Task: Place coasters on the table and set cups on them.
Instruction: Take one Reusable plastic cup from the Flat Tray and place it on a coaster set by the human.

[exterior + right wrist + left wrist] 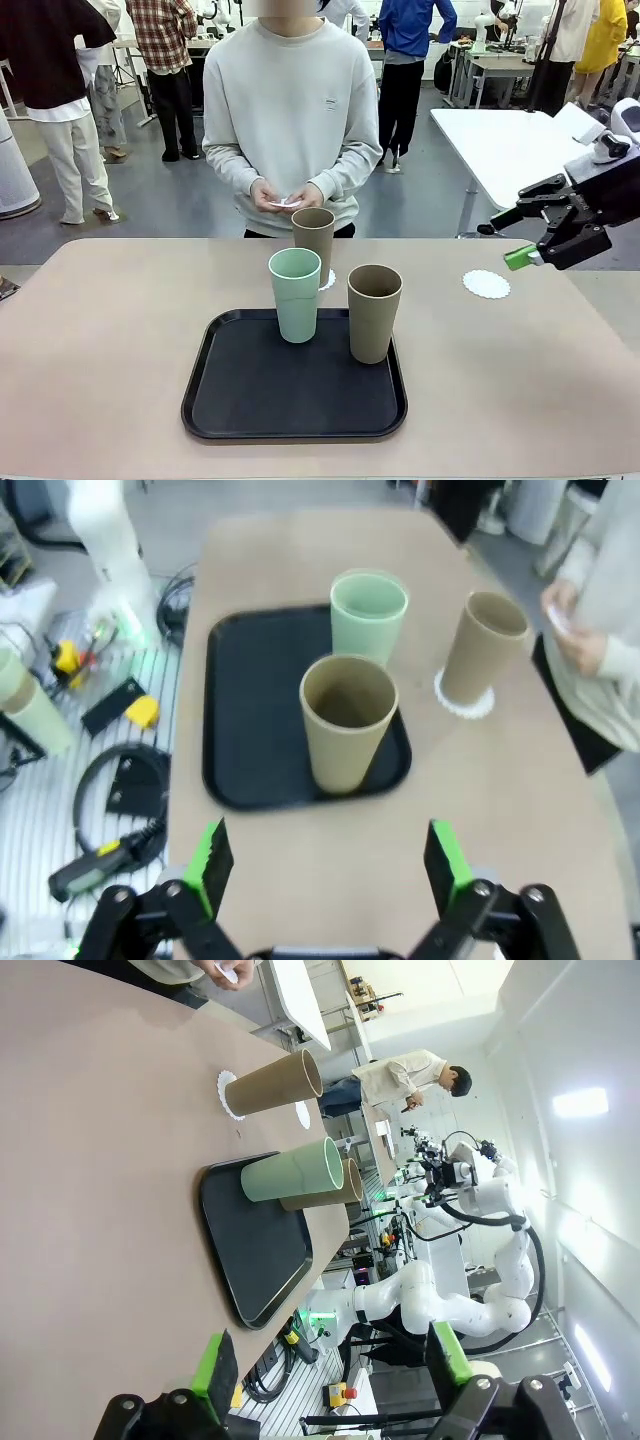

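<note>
Left wrist view gives me my left gripper (330,1360) spread wide and empty, with the smooth beige table (90,1210) lying open ahead of it. From the front, the table's left half is bare, with plenty of room to move. A matte black tray (250,400) with rounded corners sits at the middle of the near edge. I count three tall tapered cups. The mint green cup (296,295) and the near brown-tan cup (374,312) stand upright on the tray's far half. The far brown-tan cup (313,232) stands just beyond the tray's far rim on a lacy white coaster (327,281). A second coaster (486,284) lies uncovered toward the table's right edge. The person's hands (285,195) hold something small and white. My right gripper (505,243) hangs above the right edge, fingers apart, empty.
</note>
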Motion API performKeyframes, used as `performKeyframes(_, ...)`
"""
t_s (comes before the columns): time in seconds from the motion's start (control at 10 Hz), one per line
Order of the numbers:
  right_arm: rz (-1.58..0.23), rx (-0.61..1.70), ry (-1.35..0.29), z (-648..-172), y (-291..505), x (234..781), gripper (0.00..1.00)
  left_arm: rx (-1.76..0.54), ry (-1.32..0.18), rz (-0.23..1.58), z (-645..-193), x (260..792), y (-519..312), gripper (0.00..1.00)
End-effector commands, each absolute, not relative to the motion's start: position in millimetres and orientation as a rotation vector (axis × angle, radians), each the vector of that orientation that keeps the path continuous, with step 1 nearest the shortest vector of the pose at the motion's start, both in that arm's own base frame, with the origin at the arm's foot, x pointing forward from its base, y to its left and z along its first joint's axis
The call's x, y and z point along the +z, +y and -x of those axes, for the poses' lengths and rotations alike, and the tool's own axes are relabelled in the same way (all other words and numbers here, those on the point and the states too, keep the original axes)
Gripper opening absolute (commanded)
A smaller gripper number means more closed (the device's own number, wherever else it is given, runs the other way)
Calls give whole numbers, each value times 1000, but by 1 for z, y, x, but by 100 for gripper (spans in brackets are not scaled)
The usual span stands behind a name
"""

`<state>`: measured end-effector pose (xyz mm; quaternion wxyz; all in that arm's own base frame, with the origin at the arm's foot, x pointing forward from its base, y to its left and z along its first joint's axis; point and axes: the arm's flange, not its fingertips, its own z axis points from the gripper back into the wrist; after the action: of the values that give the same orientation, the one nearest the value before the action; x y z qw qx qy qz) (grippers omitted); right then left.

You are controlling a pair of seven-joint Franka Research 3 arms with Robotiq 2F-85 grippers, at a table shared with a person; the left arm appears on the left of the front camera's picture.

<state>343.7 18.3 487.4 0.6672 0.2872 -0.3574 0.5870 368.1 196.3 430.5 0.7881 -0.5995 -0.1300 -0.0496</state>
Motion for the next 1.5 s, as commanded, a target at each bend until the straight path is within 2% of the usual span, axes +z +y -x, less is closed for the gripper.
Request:
performKeyframes(0.0,-759,1283,-903,-336,20,434,100,-108,-286,1296,-367,432,197,100)
performKeyframes(0.3,-893,1267,-916,-327,15,389,100,-108,-286,1296,-367,432,197,100)
performKeyframes(0.6,-1036,1225,-901,-316,9,369,100,-108,-286,1296,-367,432,197,100)
performKeyframes(0.7,-1000,1211,-903,-313,11,372,100,-108,-286,1296,-367,432,197,100)
performKeyframes(0.8,-1012,1238,-886,-360,-2,383,100,-108,-286,1296,-367,432,197,100)
performKeyframes(1.2,-1009,1235,-858,-358,-5,381,100,-108,-286,1296,-367,432,197,100)
performKeyframes(1.3,-918,1276,-983,-357,2,362,100,-108,-286,1296,-367,432,197,100)
performKeyframes(1.4,-903,1280,-1027,-356,14,339,100,-108,-286,1296,-367,432,197,100)
